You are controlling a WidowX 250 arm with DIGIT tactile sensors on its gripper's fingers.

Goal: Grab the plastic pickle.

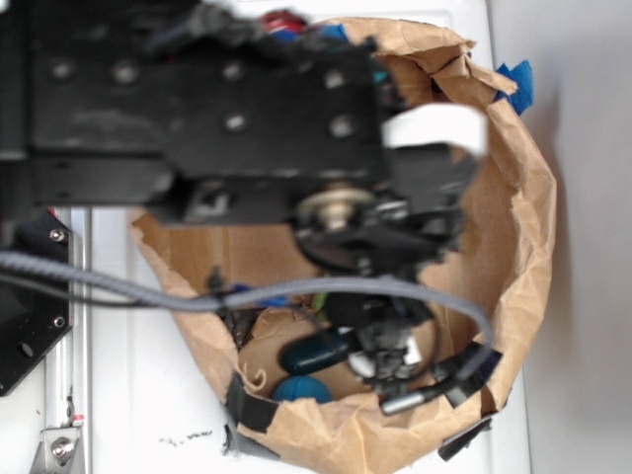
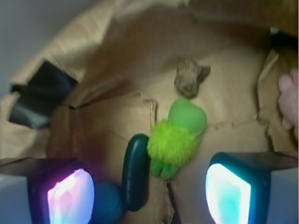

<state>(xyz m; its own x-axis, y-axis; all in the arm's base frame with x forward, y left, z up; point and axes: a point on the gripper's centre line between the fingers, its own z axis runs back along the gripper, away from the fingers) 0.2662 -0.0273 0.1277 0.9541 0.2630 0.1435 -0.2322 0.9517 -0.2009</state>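
Down on the brown paper floor lies one plastic pickle (image 2: 136,171), dark green, glossy and sausage-shaped, standing lengthwise in the wrist view between the two glowing pads and nearer the left-hand one. Nothing grips it: the gripper (image 2: 149,192) hangs above with its jaws spread wide, one pad (image 2: 71,196) lit pink and the other (image 2: 227,193) lit cyan, and only open space between them. Just beside the pickle's lower end sits one teal-blue ball (image 2: 108,203), partly hidden by the pink pad; whether the two touch is hard to tell. Against the pickle's other flank rests one fuzzy yellow-green plush toy (image 2: 176,137), its smooth green head pointing away. Beyond that head lies one brownish-grey rock-like lump (image 2: 189,77), apart from the toy. One pink soft thing (image 2: 290,98) shows at the right edge, cut off. All of this sits inside one crumpled paper bag (image 1: 513,227), whose rim carries strips of black tape (image 1: 249,407) in the exterior view, where the black arm (image 1: 197,99) blocks most of the inside.
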